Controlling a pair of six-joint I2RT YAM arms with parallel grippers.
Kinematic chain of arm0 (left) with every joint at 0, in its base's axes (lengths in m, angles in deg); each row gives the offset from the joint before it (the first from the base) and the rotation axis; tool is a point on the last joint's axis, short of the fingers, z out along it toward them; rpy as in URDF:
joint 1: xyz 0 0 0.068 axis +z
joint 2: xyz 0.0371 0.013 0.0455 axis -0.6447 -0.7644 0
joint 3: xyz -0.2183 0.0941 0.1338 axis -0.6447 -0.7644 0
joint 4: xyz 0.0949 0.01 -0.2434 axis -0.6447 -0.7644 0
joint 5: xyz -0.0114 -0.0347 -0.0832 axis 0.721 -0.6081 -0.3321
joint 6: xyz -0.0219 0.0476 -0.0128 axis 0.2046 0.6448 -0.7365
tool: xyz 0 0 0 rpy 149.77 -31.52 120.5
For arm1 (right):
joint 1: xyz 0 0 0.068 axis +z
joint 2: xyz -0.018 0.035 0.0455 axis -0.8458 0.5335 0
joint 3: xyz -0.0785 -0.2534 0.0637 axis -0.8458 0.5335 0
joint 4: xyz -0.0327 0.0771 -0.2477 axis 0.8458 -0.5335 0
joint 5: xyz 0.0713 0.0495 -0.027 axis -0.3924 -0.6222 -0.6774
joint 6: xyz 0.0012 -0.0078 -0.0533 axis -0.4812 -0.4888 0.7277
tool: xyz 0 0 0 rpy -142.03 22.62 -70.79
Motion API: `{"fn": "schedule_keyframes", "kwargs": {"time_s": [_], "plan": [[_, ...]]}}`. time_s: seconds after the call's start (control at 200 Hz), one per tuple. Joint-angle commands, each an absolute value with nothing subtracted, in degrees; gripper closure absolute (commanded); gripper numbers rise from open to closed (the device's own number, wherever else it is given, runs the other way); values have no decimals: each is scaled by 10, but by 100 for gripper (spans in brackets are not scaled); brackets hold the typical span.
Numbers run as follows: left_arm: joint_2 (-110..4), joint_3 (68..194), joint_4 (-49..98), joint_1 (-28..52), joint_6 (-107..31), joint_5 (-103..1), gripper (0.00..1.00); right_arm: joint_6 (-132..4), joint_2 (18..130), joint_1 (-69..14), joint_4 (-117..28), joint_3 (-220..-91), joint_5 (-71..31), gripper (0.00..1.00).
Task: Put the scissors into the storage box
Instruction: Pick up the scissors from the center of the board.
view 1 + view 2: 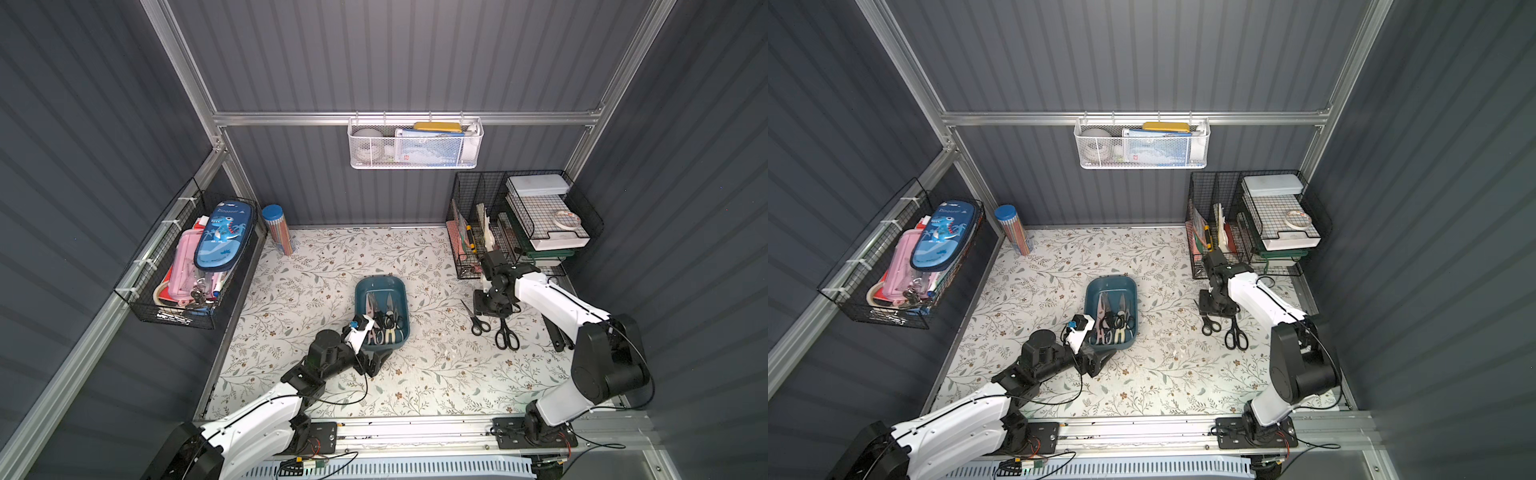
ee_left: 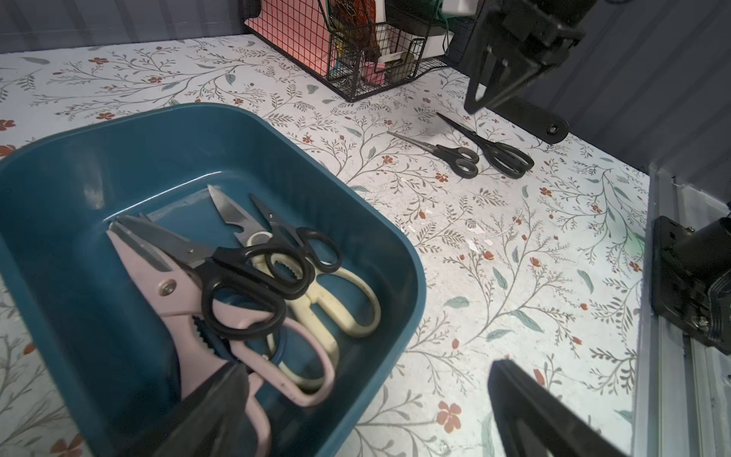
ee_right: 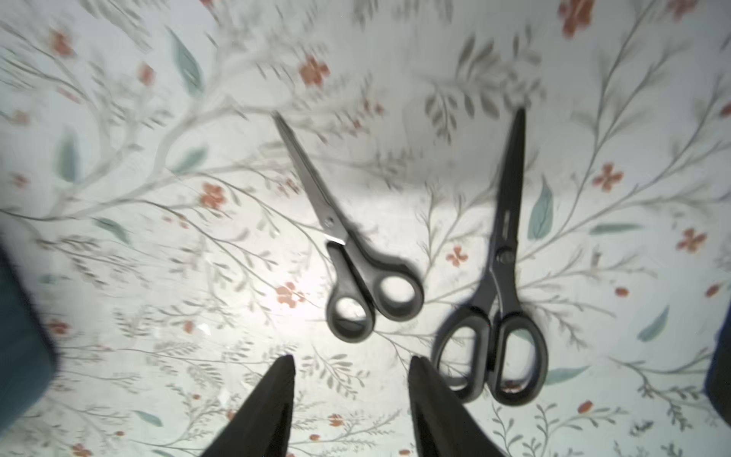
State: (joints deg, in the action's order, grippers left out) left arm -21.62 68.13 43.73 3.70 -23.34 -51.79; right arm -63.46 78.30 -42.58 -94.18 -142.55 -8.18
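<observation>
The storage box is a teal tub at mid-table. It holds several scissors: pink shears, cream shears and black pairs. My left gripper is open wide at the box's near corner. One finger is over the pink handles and the other is over the table. Two black scissors lie on the table to the right, a small pair and a large pair. My right gripper hovers above them, open and holding nothing.
Black wire baskets stand at the back right, close behind the right arm. Another black wire basket hangs on the left wall, and a white mesh basket on the back wall. A pencil tube stands in the back left corner.
</observation>
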Motion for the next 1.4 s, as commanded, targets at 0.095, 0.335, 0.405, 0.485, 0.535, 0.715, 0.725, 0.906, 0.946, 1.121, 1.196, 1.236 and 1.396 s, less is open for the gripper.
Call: {"fn": "schedule_keyframes", "kwargs": {"time_s": [0.095,0.335,0.405,0.485,0.535,0.715,0.725,0.906,0.946,1.121,1.196,1.236,1.396], "plan": [[-183,681,442,31,-217,-464,1,-608,821,-418,-933,-1419,-55,53],[-173,682,429,31,-223,-440,1,-599,877,-418,-922,-1432,-31,57],[-186,689,423,31,-224,-441,1,-594,882,-417,-911,-1431,-52,59],[-200,696,419,30,-229,-435,1,-595,892,-417,-911,-1433,-62,60],[-206,700,415,31,-230,-433,1,-592,899,-417,-902,-1431,-70,61],[-217,708,406,31,-237,-424,1,-602,922,-417,-908,-1440,-90,70],[-217,708,405,31,-237,-424,1,-603,923,-417,-907,-1440,-91,71],[-213,708,402,31,-238,-420,1,-625,945,-417,-918,-1442,-77,77],[-212,707,403,30,-235,-424,1,-628,946,-416,-918,-1444,-74,80],[-208,700,415,30,-226,-434,1,-629,932,-409,-931,-1455,-72,87],[-200,697,416,30,-228,-426,1,-630,921,-401,-953,-1473,-67,88],[-192,695,415,31,-232,-418,1,-633,911,-395,-963,-1483,-63,89],[-141,678,410,30,-259,-388,1,-650,876,-354,-986,-1517,-65,90]]}}
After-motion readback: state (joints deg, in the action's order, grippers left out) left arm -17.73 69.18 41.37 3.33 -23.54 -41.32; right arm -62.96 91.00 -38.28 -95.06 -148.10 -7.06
